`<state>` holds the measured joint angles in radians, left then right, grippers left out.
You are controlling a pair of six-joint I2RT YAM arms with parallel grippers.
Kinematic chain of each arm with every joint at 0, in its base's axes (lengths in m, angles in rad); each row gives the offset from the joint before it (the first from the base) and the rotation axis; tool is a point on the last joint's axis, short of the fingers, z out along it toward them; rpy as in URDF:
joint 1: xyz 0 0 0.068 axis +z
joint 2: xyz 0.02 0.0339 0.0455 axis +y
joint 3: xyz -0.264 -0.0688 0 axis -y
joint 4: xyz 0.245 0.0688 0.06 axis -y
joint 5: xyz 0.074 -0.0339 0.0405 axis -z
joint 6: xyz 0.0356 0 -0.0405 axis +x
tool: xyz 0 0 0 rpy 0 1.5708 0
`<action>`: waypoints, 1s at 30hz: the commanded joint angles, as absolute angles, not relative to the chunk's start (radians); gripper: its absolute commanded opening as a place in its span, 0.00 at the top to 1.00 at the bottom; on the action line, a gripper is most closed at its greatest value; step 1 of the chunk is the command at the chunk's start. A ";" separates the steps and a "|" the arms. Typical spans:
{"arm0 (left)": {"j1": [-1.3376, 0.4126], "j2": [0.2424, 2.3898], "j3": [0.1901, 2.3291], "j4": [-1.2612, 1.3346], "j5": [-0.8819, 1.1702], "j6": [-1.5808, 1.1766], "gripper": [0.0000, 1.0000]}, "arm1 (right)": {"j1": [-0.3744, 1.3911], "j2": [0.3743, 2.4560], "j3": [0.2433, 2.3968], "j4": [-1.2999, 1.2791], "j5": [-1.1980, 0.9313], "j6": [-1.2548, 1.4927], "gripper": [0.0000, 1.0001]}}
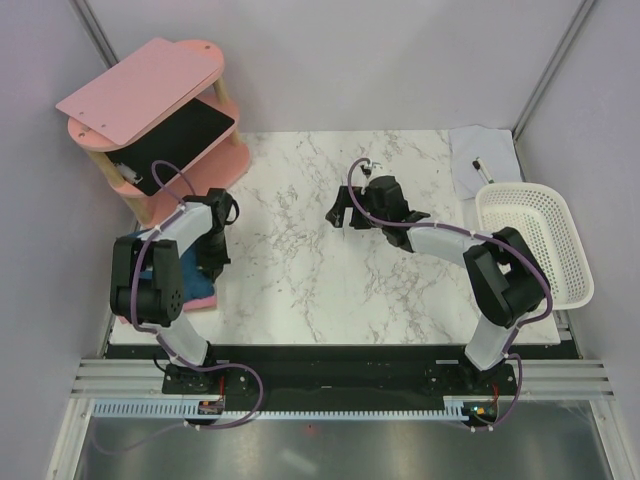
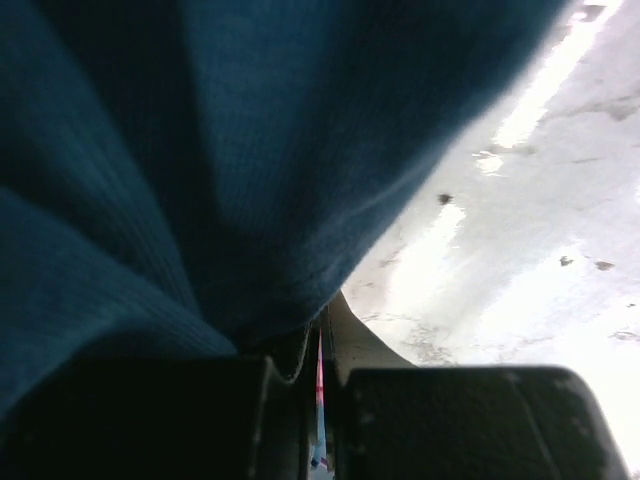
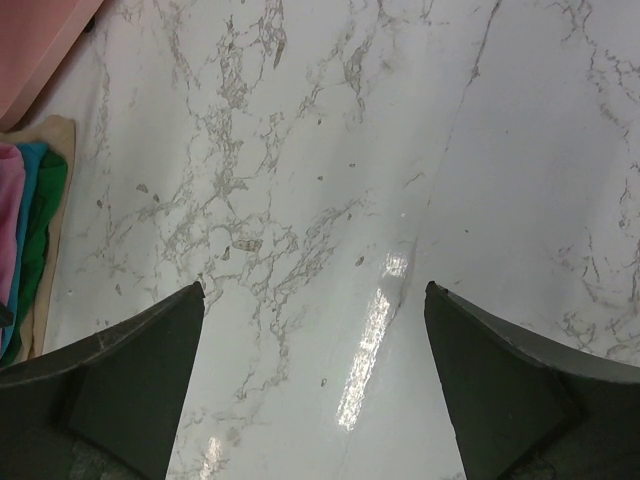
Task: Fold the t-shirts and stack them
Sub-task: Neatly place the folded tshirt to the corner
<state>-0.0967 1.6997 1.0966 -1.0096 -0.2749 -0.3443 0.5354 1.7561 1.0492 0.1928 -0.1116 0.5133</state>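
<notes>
The dark teal-blue t-shirt (image 2: 200, 150) hangs bunched in deep folds, pinched in the left claw (image 2: 318, 385).

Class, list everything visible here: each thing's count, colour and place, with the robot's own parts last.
table: one, white marble, centre.
shelf: one, pink, far-left corner.
basket: one, white, right edge.
small cloth with pen: one, white, far-right corner.
teal-blue t-shirt: one, teal-blue, left edge, pinched.
cloth pile: one, pink, green, beige layers, left edge.
left pincer: one, black, shut on the teal-blue t-shirt.
right pincer: one, black, open above bare marble.
</notes>
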 commanded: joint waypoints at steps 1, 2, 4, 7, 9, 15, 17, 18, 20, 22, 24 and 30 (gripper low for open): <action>-0.061 1.660 1.115 -1.069 -0.399 -0.365 0.98 | 0.535 1.718 1.035 0.238 -0.143 0.529 0.02; -0.060 1.661 1.118 -1.071 -0.396 -0.364 0.98 | 0.535 1.720 1.035 0.236 -0.146 0.528 0.02; -0.058 1.672 1.115 -1.072 -0.414 -0.371 0.98 | 0.535 1.710 1.032 0.229 -0.138 0.523 0.02; -0.058 1.681 1.114 -1.072 -0.405 -0.371 0.98 | 0.535 1.700 1.028 0.216 -0.129 0.508 0.02; -0.060 1.677 1.120 -1.063 -0.364 -0.365 0.98 | 0.534 1.690 1.028 0.207 -0.121 0.503 0.02; -0.095 1.557 1.161 -1.029 -0.278 -0.318 0.98 | 0.534 1.651 1.017 0.198 -0.098 0.497 0.02; -0.136 1.517 1.190 -1.011 -0.238 -0.284 0.96 | 0.532 1.632 1.022 0.187 -0.089 0.488 0.02; -0.149 1.467 1.195 -0.962 -0.210 -0.266 0.91 | 0.534 1.626 1.026 0.167 -0.071 0.482 0.02; -0.170 1.416 1.193 -0.901 -0.131 -0.226 0.78 | 0.532 1.606 1.038 0.149 -0.048 0.469 0.02; -0.172 1.358 1.186 -0.812 -0.031 -0.203 0.71 | 0.532 1.597 1.049 0.123 -0.025 0.456 0.02; -0.175 1.332 1.172 -0.755 0.033 -0.199 0.62 | 0.531 1.588 1.068 0.085 -0.006 0.428 0.02; -0.196 1.371 1.158 -0.543 0.265 -0.224 0.11 | 0.462 1.556 1.069 0.003 0.090 0.362 0.02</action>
<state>-0.1783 1.3342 1.1568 -0.7380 0.0593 -0.2352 0.5224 1.6119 1.0412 0.0689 0.0101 0.4267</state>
